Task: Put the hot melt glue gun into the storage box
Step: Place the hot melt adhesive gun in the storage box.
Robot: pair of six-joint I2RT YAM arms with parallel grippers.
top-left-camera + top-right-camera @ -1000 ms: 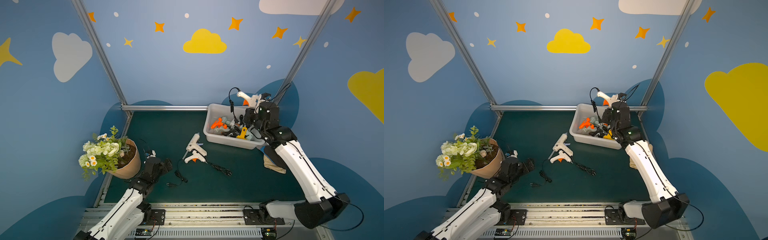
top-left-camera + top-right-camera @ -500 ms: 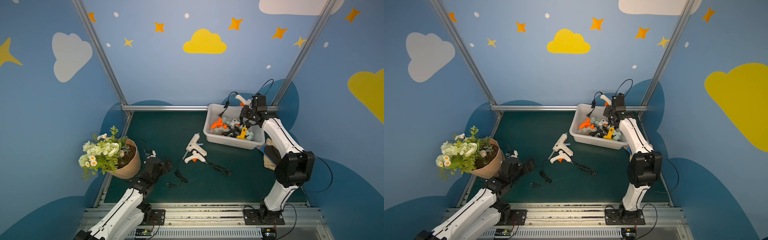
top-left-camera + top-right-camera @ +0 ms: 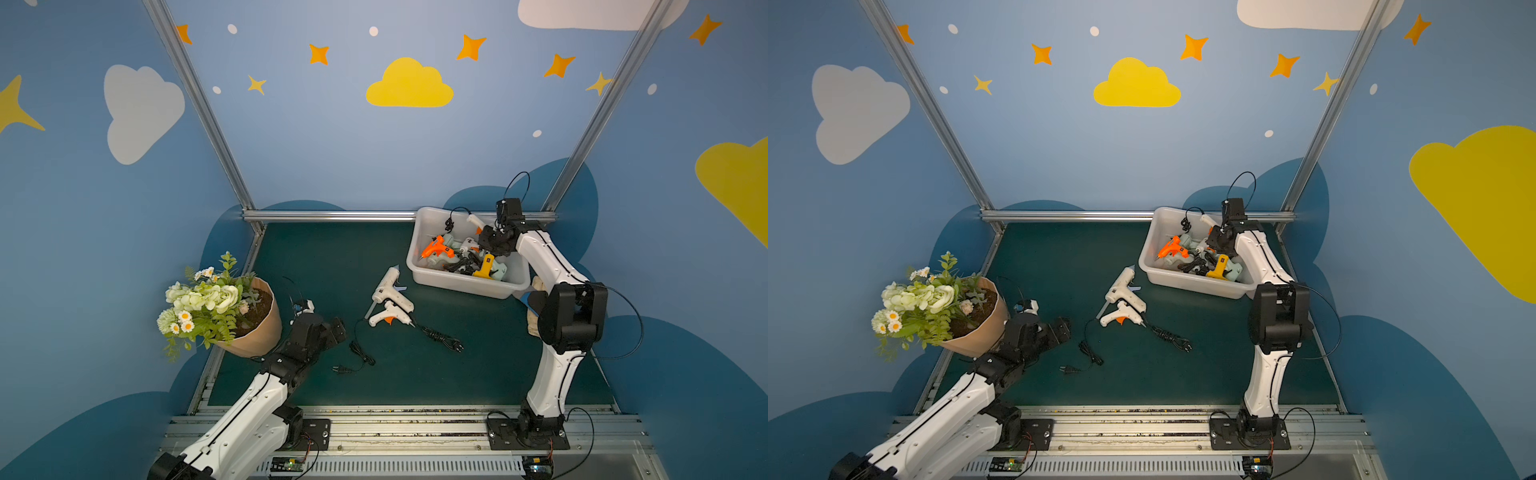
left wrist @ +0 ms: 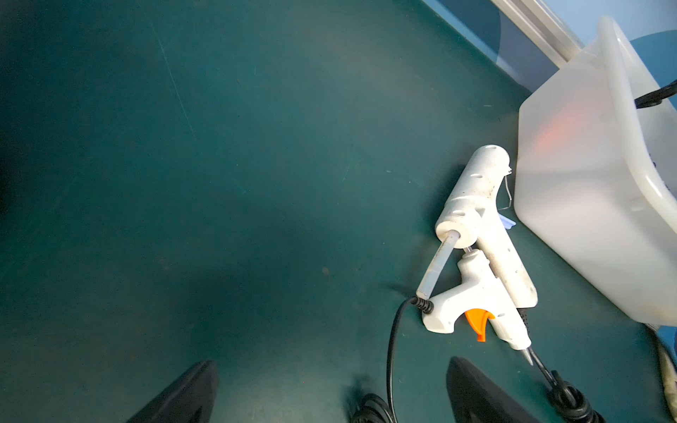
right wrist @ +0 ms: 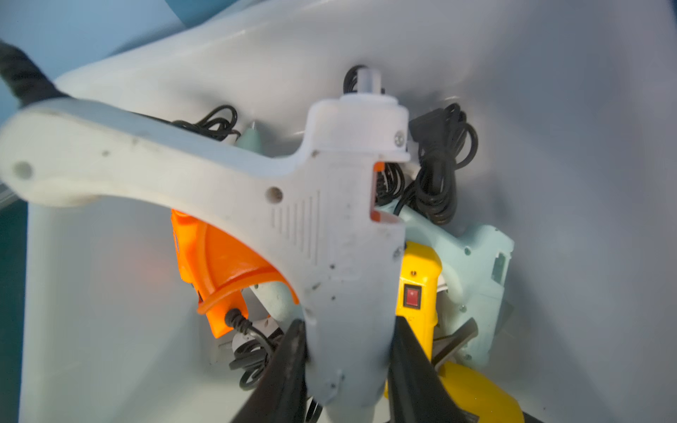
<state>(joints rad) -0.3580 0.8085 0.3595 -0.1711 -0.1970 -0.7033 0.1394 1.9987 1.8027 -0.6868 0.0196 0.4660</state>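
Hanging over the storage box, the right gripper is clamped on a white glue gun; several guns lie inside already (orange, yellow, pale green); a big white gun and a small white gun wait outside, near the wide-open left gripper.

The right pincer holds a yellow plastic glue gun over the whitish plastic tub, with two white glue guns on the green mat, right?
No: the right wrist view shows the plastic glue gun in the right pincer is white, not yellow. It is over the whitish plastic tub, with two white glue guns on the green mat.
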